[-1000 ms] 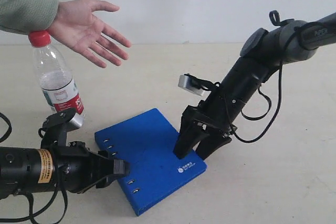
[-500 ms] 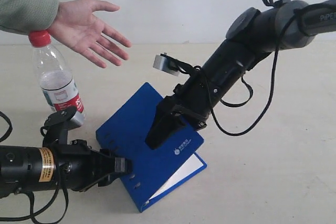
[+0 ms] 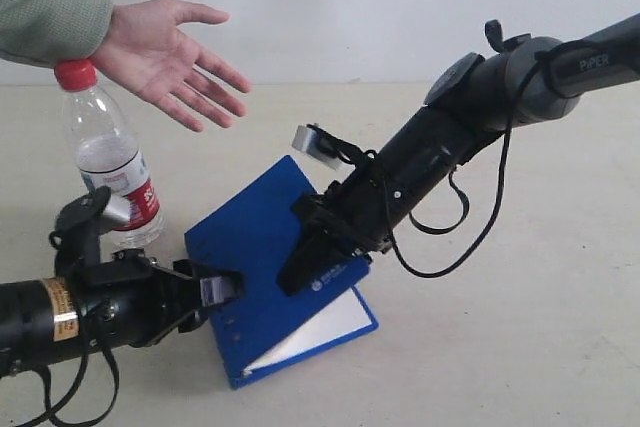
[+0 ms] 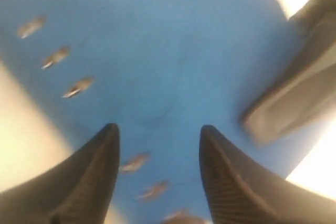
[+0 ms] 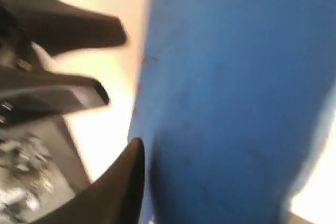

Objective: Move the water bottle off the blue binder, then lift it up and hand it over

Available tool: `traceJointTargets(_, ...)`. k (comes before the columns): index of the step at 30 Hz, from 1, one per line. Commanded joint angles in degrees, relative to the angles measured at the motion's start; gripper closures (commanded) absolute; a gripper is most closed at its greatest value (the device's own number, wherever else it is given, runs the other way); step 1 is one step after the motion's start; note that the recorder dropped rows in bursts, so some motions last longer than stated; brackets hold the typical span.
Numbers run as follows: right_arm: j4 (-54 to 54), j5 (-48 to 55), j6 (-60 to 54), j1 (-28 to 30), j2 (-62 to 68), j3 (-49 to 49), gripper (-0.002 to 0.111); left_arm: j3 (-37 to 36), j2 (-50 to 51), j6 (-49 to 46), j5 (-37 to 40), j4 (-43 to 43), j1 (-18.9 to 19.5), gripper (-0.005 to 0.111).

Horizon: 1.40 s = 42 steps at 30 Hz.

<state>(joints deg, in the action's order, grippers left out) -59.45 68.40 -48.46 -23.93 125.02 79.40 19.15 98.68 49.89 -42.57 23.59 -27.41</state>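
- Now the right gripper [image 3: 300,273] has clamped the blue binder [image 3: 255,237] at its logo corner; binder, flat a second ago, tilts up.
- Water bottle [image 3: 110,162] stands off it, near the tabletop [image 3: 500,347] left edge.
- Left gripper [image 3: 218,287]: fingers apart, empty.
- Looks like lift underway, handover pending.

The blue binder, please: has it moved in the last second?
Yes. The blue binder has tilted up at the right gripper, and its near corner slid left, toward the unmoved water bottle.

Blue binder [image 3: 255,237]; red-capped clear bottle [image 3: 100,147].
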Motion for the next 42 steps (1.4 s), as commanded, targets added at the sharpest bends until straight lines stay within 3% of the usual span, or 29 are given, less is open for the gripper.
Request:
traceJointTargets(1,-11.80,1.56,-4.76,0.54,-1.02,-0.05,0.108,-5.23,-1.87,-2.49,-7.12,-8.43,-0.46,0.062)
traceJointTargets(3,-11.33,1.56,-4.44,0.77,-1.26,-0.05,0.108,-5.23,-1.76,-2.09,-0.60,-8.43,-0.46,0.061)
traceJointTargets(5,-10.46,1.56,-4.35,1.07,-1.20,-0.05,0.108,-5.50,-1.76,-2.09,0.84,-8.43,-0.46,0.059)
traceJointTargets(10,-10.86,1.56,-6.50,1.07,-2.38,-2.97,0.108,-9.58,-1.90,6.59,-14.04,-8.40,-0.46,0.051)
traceJointTargets(14,-11.88,1.56,-7.82,1.07,-4.65,-4.70,0.108,-8.47,-1.90,10.68,-10.03,-4.74,-0.46,0.044)
traceJointTargets(19,-12.17,1.56,-7.82,1.07,-8.19,-4.70,0.108,-7.27,-1.90,13.72,-10.29,-1.66,-0.46,0.030)
traceJointTargets(23,-12.06,1.56,-7.21,1.07,-11.03,-4.70,0.108,-8.05,-1.97,14.21,-4.18,-1.26,-0.46,0.024)
traceJointTargets(32,-12.18,1.56,-6.98,1.07,-11.15,-6.29,0.108,-6.70,-1.97,10.35,-17.15,-11.21,-0.46,0.023)
traceJointTargets(37,-13.40,1.56,-6.89,1.07,-11.26,-6.29,0.108,-3.06,-1.00,13.91,-14.85,-4.38,-0.46,0.023)
traceJointTargets(42,-14.42,1.56,-7.03,1.07,-11.36,-6.16,0.108,-2.76,0.77,13.47,-9.91,-4.20,-0.46,0.023)
